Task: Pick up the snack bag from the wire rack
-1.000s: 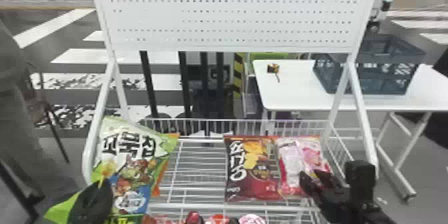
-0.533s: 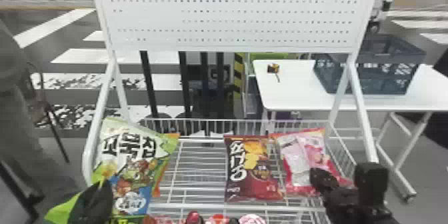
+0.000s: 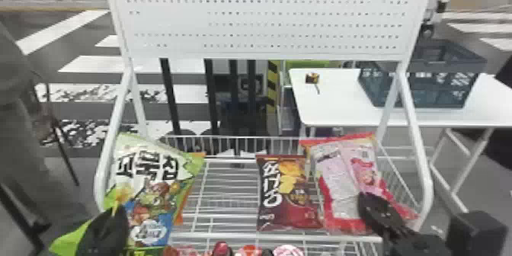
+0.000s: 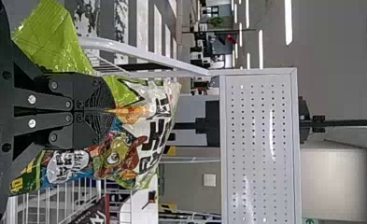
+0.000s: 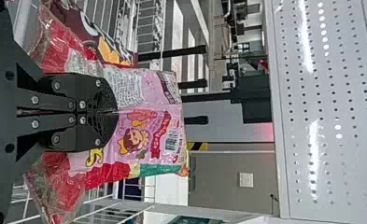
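The left gripper [image 3: 120, 212] partly hides the green bag [image 3: 152, 183], the right gripper [image 3: 364, 199] the pink bag [image 3: 333, 183]; between them, red packs [image 3: 249, 251] are cropped.

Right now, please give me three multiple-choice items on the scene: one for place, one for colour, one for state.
1. Where is the brown bag? A) between green bag and pink bag; B) on the floor; C) in the crate
2. Table colour? A) red; B) yellow; C) white
3. Right gripper? A) wide open; B) shut on pink bag; C) shut on brown bag

A: green bag is left of it, pink bag right.
C: its top is white.
B: its fingers pinch the pink bag.
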Controlling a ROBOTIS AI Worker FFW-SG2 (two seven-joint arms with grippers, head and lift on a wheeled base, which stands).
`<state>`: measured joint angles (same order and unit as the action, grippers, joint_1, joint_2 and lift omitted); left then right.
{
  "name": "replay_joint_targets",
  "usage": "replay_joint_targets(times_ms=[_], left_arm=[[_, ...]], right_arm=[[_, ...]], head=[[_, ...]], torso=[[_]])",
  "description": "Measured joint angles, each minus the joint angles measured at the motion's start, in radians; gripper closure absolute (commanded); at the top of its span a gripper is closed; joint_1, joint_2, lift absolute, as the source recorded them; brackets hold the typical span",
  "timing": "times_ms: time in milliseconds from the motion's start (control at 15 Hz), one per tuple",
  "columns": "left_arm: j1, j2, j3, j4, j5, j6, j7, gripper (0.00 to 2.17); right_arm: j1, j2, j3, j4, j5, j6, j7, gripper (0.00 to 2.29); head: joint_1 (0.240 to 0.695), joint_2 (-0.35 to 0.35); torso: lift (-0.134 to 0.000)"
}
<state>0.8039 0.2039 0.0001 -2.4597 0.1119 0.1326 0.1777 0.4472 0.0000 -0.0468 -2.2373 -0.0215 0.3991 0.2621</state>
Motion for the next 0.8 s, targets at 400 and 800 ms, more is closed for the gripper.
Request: replay_joint_targets(times_ms=[400, 800], left_arm=[[0.004, 0.002, 0.009, -0.001, 0.002, -0.012, 0.005, 1.61], [0.004, 0.008, 0.033, -0.001, 0.014, -0.014, 0.010, 1.61]], right_arm=[[0.337, 0.000, -0.035, -0.185, -0.096, -0.226, -0.003, 2.25], [0.452, 0.000, -0.057, -0.254, -0.070, -0.234, -0.014, 2.25]], head=[[0.499, 0.000], [0.499, 0.000]], torso=[[0.000], [0.000]])
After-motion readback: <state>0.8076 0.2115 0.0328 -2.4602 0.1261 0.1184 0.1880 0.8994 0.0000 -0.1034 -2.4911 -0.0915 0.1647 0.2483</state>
